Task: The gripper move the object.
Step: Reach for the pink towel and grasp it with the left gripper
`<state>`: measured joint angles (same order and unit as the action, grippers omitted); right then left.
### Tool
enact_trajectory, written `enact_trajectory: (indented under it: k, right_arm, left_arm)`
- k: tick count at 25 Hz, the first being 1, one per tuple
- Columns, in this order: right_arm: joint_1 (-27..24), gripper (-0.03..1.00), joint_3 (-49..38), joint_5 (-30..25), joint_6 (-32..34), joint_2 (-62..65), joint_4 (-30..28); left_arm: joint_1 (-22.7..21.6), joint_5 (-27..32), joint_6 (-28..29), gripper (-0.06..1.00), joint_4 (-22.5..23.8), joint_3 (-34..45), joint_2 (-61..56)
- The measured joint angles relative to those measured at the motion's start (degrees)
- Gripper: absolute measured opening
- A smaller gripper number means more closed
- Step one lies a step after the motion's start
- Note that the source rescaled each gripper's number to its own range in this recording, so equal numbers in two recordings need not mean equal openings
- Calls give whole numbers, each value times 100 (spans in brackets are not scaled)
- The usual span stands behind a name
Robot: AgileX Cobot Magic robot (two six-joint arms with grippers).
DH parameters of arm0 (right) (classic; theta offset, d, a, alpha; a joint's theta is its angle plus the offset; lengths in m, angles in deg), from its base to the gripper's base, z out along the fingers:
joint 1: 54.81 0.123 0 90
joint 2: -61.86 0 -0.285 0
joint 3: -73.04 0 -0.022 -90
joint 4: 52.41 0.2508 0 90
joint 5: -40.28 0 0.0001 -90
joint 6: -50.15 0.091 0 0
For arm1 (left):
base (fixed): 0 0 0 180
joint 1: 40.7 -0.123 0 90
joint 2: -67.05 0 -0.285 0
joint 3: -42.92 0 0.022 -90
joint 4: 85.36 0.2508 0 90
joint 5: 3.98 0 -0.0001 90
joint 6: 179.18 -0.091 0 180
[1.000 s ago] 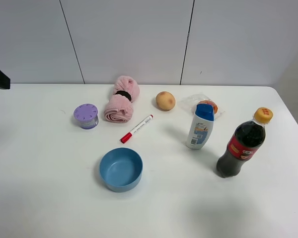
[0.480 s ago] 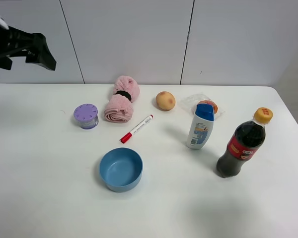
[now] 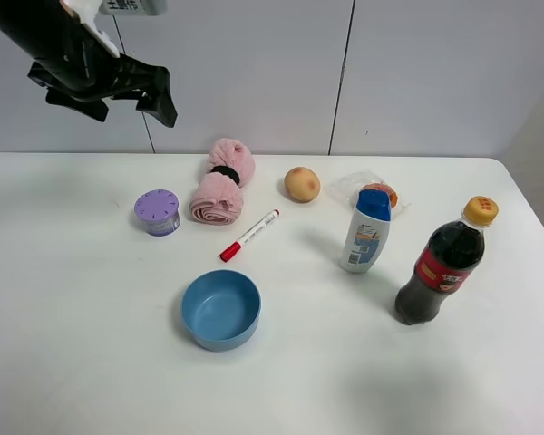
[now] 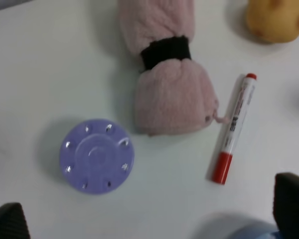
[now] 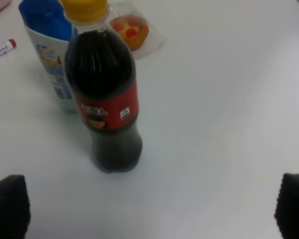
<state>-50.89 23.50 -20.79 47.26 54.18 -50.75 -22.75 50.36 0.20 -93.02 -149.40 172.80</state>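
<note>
Seen from the high camera, a white bench runs back to a wall of pale grey panels. The left arm reaches in from the far left corner, high above the bench, and its left pincer tilts downward with the jaws spread and empty. The pink towel lies at the far side of the bench, between a lilac jar and a yellowish round fruit, well clear of the pincer. It is a soft roll cinched by a black band into two lobes (rather like a dumbbell).

The left wrist camera looks down on the towel, with its band tight and a red-capped marker just beside the fatter lobe. The dark fingertips stand wide apart.

In the right wrist view the right pincer gapes over bare bench, with a cola bottle ahead.
</note>
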Motion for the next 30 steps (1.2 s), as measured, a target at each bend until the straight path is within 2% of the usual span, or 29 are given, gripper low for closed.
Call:
enact_trajectory:
  k: [8,14,20,30]
  right_arm:
    - [0,100,0,0,0,0,0]
    - [0,100,0,0,0,0,0]
    - [0,100,0,0,0,0,0]
    - [0,100,0,0,0,0,0]
  left_arm:
    - [336,307,103,100,71,-1177,1208]
    - [363,363,104,100,96,-1706,1877]
    - [363,259,62,100,113,-1984,2445]
    - [363,-135,-29,100,158,-1988,2995]
